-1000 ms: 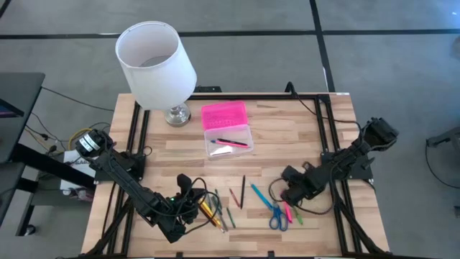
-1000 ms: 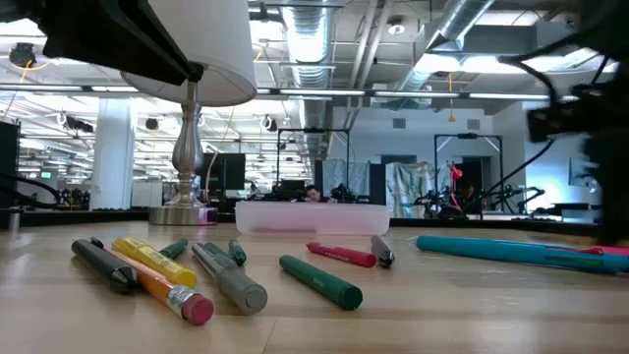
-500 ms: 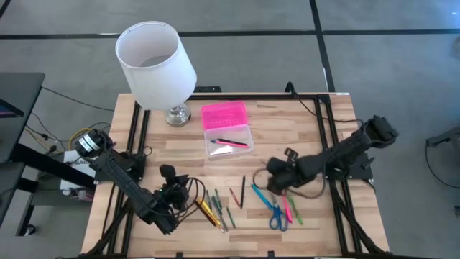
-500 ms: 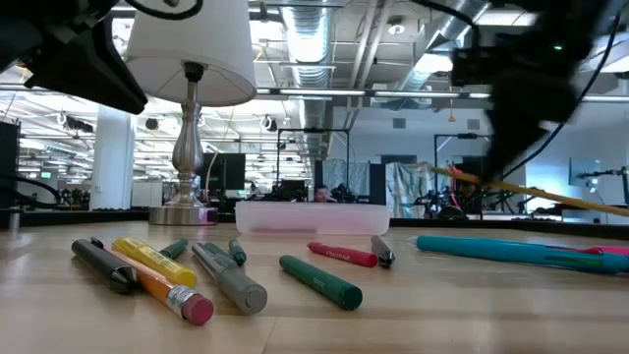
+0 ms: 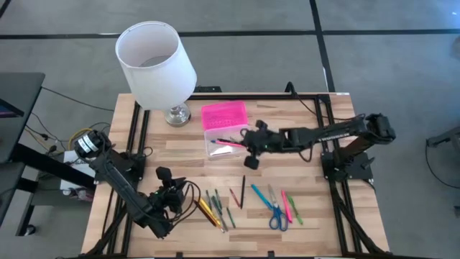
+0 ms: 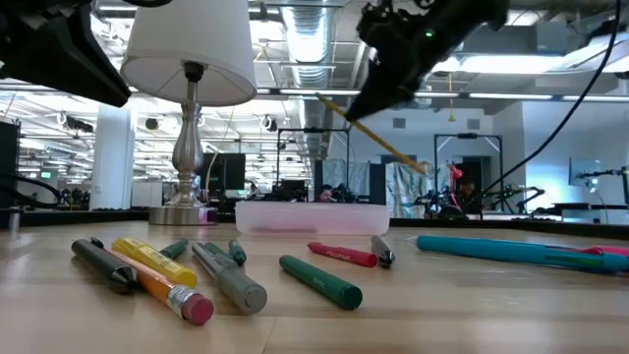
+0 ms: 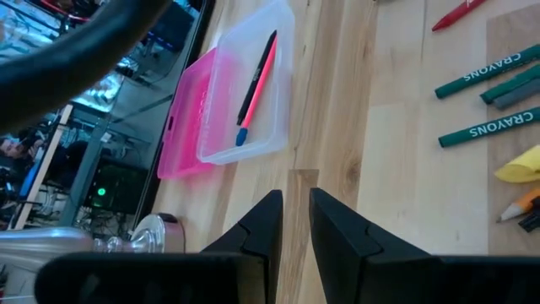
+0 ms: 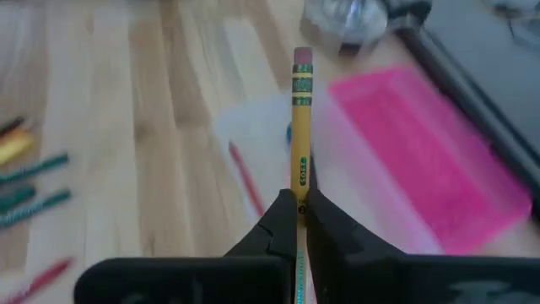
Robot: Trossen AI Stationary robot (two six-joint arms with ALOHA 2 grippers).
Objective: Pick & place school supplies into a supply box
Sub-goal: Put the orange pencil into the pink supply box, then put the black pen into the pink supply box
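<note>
The supply box, a clear base (image 5: 228,141) with an open pink lid (image 5: 223,115), stands at the table's far middle with a pink pen and a black pen (image 7: 257,76) inside. My right gripper (image 5: 249,146) hangs just right of it, shut on a yellow pencil (image 8: 301,127). Loose school supplies lie near the front edge: pencils and green crayons (image 5: 215,208), a red pen (image 5: 234,197), blue scissors (image 5: 275,214). My left gripper (image 7: 294,207) hovers at the near left, a narrow gap between its fingers and nothing in it. My right gripper pinches the pencil's shaft (image 8: 300,181) between its two fingertips. The fingers slant down from the table's right side. The pink eraser end (image 8: 302,56) sticks out past the fingers toward the box. The pencil (image 6: 383,143) hangs tilted, clear of the table.
A white lamp (image 5: 154,61) on a metal foot (image 5: 176,114) stands at the far left, beside the pink lid. A teal pen (image 6: 511,251) and pink and green pens (image 5: 290,206) lie at the near right. Bare wood shows between the box and the loose supplies.
My right gripper has risen from beside the scissors and swung toward the far left to the box, turning as it went, with the yellow pencil carried clear of the table. My left gripper has drawn back a little toward the table's left edge and turned.
</note>
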